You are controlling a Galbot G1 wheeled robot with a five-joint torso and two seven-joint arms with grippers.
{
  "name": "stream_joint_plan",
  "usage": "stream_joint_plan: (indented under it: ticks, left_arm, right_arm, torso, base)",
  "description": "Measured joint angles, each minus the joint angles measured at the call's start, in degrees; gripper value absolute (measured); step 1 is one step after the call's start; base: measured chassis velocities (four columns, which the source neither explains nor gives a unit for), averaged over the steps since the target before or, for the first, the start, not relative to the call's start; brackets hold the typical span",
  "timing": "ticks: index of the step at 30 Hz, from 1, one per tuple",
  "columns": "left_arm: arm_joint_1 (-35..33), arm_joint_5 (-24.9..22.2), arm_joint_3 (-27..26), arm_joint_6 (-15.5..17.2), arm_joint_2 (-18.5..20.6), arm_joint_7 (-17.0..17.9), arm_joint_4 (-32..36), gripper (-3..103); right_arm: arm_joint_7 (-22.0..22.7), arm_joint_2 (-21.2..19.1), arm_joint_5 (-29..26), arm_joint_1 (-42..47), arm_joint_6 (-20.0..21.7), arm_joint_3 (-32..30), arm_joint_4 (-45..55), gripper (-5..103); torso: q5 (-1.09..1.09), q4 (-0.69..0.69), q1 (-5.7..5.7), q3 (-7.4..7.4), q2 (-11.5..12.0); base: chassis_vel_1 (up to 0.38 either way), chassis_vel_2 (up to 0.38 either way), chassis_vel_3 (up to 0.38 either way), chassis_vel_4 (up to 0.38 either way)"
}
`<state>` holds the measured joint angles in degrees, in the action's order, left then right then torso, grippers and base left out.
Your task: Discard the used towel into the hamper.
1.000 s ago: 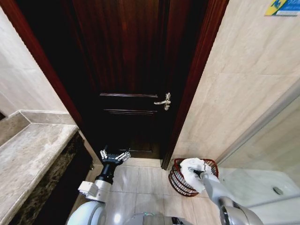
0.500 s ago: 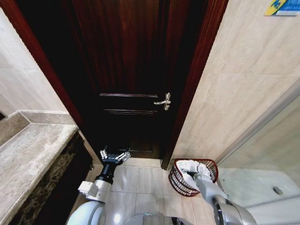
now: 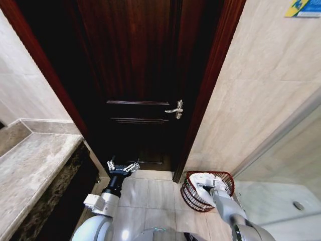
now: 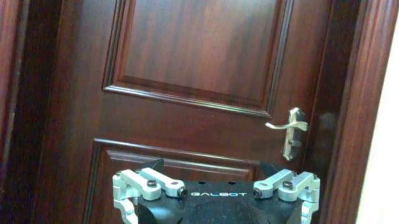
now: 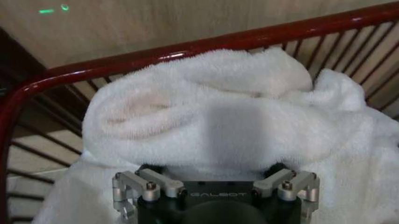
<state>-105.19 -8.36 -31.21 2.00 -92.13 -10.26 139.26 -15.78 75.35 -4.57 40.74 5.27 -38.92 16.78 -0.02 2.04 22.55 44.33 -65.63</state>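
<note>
1. Head view: right gripper sunk inside hamper, white towel just ahead; left gripper idle, jaws spread, by door.
2. Right wrist: towel bunched against the jaws, below hamper rim; jaws open, holding nothing.

white towel bunched inside reddish wire hamper
</note>
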Motion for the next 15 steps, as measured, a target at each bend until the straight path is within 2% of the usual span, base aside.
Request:
stream_joint_plan:
  ticks: [8,11,12,15]
  left_arm:
    - [0.01,0.0,0.0,0.0,0.0,0.0,0.0,100]
    - [0.01,0.0,0.0,0.0,0.0,0.0,0.0,100]
    - [0.0,0.0,0.0,0.0,-0.01,0.0,0.0,100]
    - [-0.01,0.0,0.0,0.0,-0.01,0.0,0.0,100]
  right_arm:
    - [-1.02,-0.34,2.32,2.1,-1.01,-0.12,-1.02,100]
    - [-1.12,-0.57,1.86,2.21,-1.01,-0.17,-1.08,100]
    - [-1.51,-1.09,1.44,2.2,-1.0,-0.17,-1.15,100]
    - [-1.83,-1.52,1.14,2.31,-0.98,-0.32,-1.38,100]
  torso:
    - [0.02,-0.01,0.07,0.02,0.02]
    - [0.02,0.01,0.06,0.02,0.02]
    - [0.06,0.06,0.04,0.01,0.02]
    - [0.05,0.05,0.0,0.0,0.01]
  base:
    - [-0.155,0.168,0.149,-0.165]
    - [-0.063,0.055,0.019,-0.035]
    - [0.0,0.0,0.0,0.0]
    - [0.038,-0.013,0.003,0.03]
